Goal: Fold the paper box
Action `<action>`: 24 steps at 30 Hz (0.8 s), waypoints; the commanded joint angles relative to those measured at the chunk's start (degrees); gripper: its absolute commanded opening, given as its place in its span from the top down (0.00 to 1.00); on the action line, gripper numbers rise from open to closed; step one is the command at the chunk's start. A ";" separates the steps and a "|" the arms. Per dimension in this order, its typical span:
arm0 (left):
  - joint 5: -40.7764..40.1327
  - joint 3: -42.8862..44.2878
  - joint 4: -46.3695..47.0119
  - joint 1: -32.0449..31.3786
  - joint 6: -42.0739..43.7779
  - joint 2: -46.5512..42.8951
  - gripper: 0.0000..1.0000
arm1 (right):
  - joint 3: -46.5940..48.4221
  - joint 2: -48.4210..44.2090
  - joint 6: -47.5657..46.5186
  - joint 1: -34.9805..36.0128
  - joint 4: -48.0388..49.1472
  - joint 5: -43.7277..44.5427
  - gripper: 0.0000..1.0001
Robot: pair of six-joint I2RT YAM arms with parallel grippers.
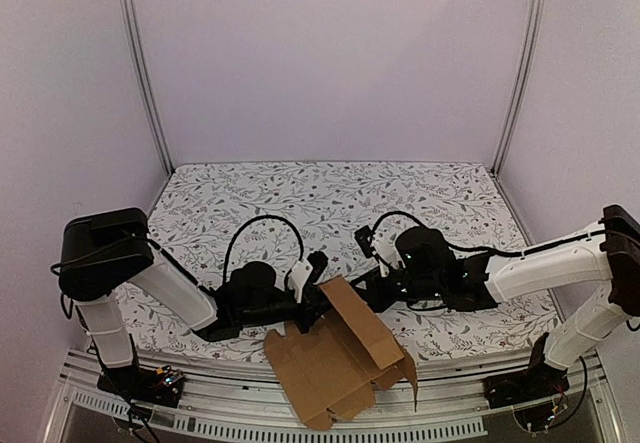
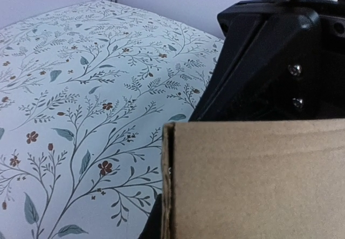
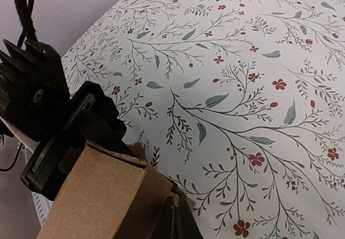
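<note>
Your left gripper (image 1: 312,298), right gripper (image 1: 365,288) are flanking raised panel of paper box (image 1: 330,368) at near edge, likely bracing it for crease. Left one is clamping the box; cannot tell whether right one is.

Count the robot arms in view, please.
2. The left arm reaches in from the near left, the right arm from the near right; both meet at the paper box.

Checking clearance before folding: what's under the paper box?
Floral table cover and the metal front rail show around the paper box; whatever lies directly beneath its panels is covered.
</note>
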 commanded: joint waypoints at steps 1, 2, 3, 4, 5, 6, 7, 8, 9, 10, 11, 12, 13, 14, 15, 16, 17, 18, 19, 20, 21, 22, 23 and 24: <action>-0.23 -0.11 -0.26 -0.21 -1.22 -1.78 1.00 | -0.04 1.85 1.25 0.12 2.60 -2.07 1.00; -0.47 0.00 -0.52 -0.09 -1.61 -1.87 1.00 | -0.04 1.98 1.25 0.45 2.71 -2.12 1.00; -0.65 0.20 -0.88 0.02 -1.77 -1.87 1.00 | -0.04 2.24 1.31 0.62 2.84 -2.33 1.00; -0.98 0.40 -1.24 0.09 -2.04 -1.83 1.00 | -0.04 2.43 1.33 0.78 3.09 -2.46 1.00; -1.55 0.62 -1.68 0.10 -2.33 -1.88 1.00 | -0.10 2.68 1.58 0.99 3.40 -2.63 1.00; -2.14 0.85 -2.06 0.12 -2.47 -1.96 1.00 | -0.12 2.82 1.75 1.20 3.70 -2.78 1.00; -2.75 1.04 -2.44 0.22 -2.71 -2.01 1.00 | -0.12 2.98 1.92 1.40 3.97 -2.88 1.00; -3.42 1.08 -2.70 0.23 -2.85 -2.18 1.00 | -0.17 3.13 2.15 1.62 4.20 -2.99 1.00; -3.71 1.13 -2.69 0.26 -3.03 -2.34 1.00 | -0.14 3.31 2.29 1.68 4.49 -3.31 1.00; -3.80 1.21 -2.81 0.39 -3.19 -2.53 1.00 | -0.13 3.57 2.51 1.76 4.74 -3.67 1.00; -3.85 1.30 -2.95 0.40 -3.26 -2.66 1.00 | -0.12 3.81 2.62 1.75 5.07 -4.02 1.00; -3.79 1.51 -3.28 0.41 -3.27 -2.82 1.00 | -0.19 4.08 2.97 1.80 5.59 -4.31 1.00; -3.83 1.74 -3.59 0.47 -3.30 -3.07 1.00 | -0.20 4.27 3.21 1.91 6.06 -4.67 1.00; -3.83 1.93 -4.00 0.49 -3.30 -3.30 1.00 | -0.14 4.60 3.52 1.91 6.56 -5.09 1.00; -3.85 2.06 -4.19 0.49 -3.31 -3.44 1.00 | -0.13 4.92 3.82 1.93 7.10 -5.44 1.00; -5.04 2.06 -4.35 0.54 -3.34 -3.66 1.00 | -0.12 5.10 4.02 2.02 7.60 -5.81 1.00; -5.39 2.12 -4.44 0.58 -3.32 -3.83 1.00 | -0.12 5.27 4.20 1.96 8.10 -6.28 1.00; -5.50 2.21 -4.65 0.60 -3.41 -4.04 1.00 | -0.08 5.43 4.36 1.95 8.57 -6.88 1.00; -5.52 2.26 -4.68 0.66 -3.46 -4.22 1.00 | 0.00 5.64 4.48 1.99 8.93 -7.41 1.00; -5.53 2.20 -4.74 0.75 -3.52 -4.56 1.00 | 0.05 5.80 4.63 2.10 9.24 -7.71 1.00; -5.60 2.19 -4.81 0.80 -3.53 -4.86 1.00 | 0.05 5.97 4.73 2.11 9.48 -8.09 1.00; -5.61 2.20 -4.98 0.84 -3.50 -5.24 1.00 | 0.05 6.12 4.80 2.11 9.79 -8.47 1.00; -5.69 2.16 -5.18 0.91 -3.49 -5.57 1.00 | 0.06 6.25 4.88 2.08 10.04 -8.87 1.00; -5.78 2.20 -5.24 0.93 -3.40 -5.97 1.00 | 0.13 6.48 4.93 2.05 10.23 -9.53 1.00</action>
